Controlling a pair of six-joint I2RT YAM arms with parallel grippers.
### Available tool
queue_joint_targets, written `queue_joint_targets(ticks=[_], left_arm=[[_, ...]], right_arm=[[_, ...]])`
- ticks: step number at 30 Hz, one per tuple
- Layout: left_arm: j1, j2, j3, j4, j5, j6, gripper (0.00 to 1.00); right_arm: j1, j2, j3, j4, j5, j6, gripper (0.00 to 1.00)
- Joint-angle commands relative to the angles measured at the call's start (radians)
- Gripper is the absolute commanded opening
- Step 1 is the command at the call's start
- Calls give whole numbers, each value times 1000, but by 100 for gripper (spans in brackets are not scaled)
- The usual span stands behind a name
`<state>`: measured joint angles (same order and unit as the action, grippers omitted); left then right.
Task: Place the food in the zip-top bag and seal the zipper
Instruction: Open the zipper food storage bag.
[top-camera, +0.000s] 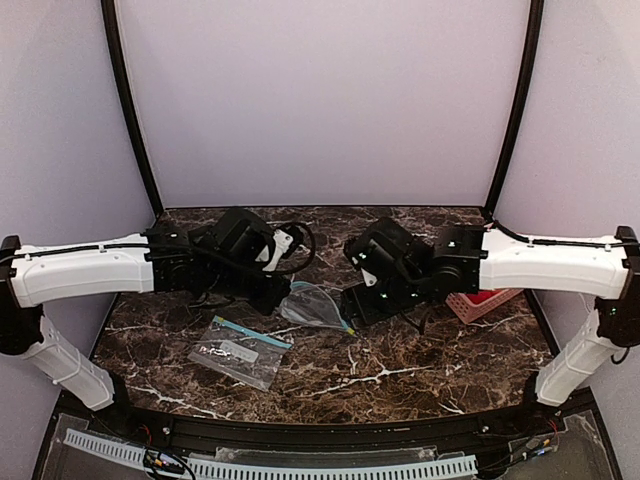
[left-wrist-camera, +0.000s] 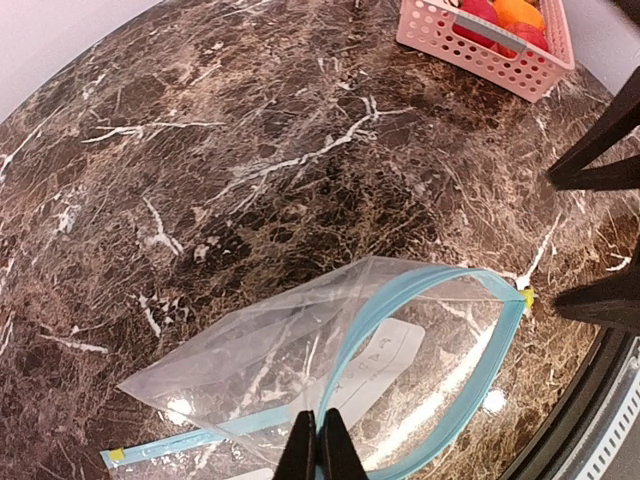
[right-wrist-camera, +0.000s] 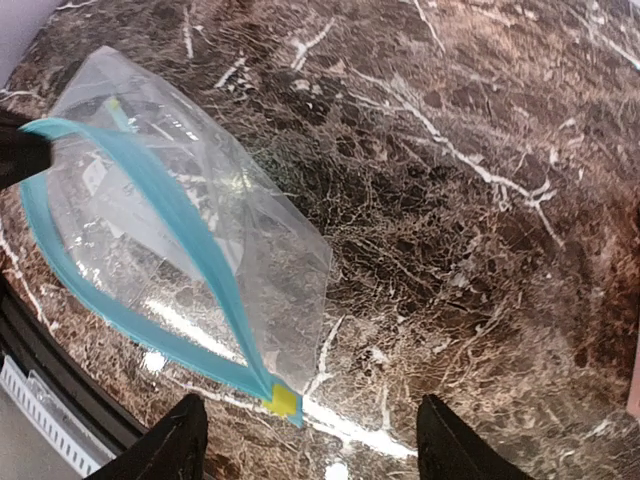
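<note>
pinching the teal zipper (left-wrist-camera: 392, 305), the clamped left gripper (left-wrist-camera: 320, 430) holds the zip-top bag (left-wrist-camera: 265, 350) mouth open. the right gripper (right-wrist-camera: 310, 408) hangs spread wide, empty, at the bag's yellow-tabbed corner. the food (left-wrist-camera: 517, 14) sits in the pink basket (left-wrist-camera: 470, 52).

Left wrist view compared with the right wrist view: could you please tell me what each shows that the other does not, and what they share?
Only the left wrist view shows the food, red and orange pieces in the pink basket, and the left gripper pinched shut on the zipper. Only the right wrist view looks from the bag's yellow-tabbed corner, which sits between the open right gripper and its fingers. Both show the zip-top bag with its mouth bowed open, and the marble table.
</note>
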<state>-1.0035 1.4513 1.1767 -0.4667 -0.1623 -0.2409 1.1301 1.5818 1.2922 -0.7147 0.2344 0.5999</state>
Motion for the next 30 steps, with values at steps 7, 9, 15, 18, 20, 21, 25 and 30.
queue_joint_targets(ticks=[7,9,15,18,20,21,25,30], left_arm=[[0,-115,-113,7,-79,-122,1],[-1,-137,-138,17,-80,-135,1],[-1,-183,-186,33,-74,-169,1],[-1,-181,-192,44,-63,-181,1],[0,-172,-191,47,-53,-190,1],[0,-165,-191,50,-44,-197,1],[-1,-158,-197,73,-16,-213,1],[-1,-155,-201,83,-14,-218,1]], right_arm=[[-112,-234,-97,-164,92,80,85],[-200,-268,-132,-179,83,70,86],[-471,-329,-201,-169,52,-42,91],[-618,-321,-235,-127,0,-125,89],[-703,-305,-250,-89,-39,-177,87],[-740,-296,-255,-75,-53,-195,87],[-860,-252,-261,-19,-96,-260,84],[-952,-168,-247,5,-98,-313,78]])
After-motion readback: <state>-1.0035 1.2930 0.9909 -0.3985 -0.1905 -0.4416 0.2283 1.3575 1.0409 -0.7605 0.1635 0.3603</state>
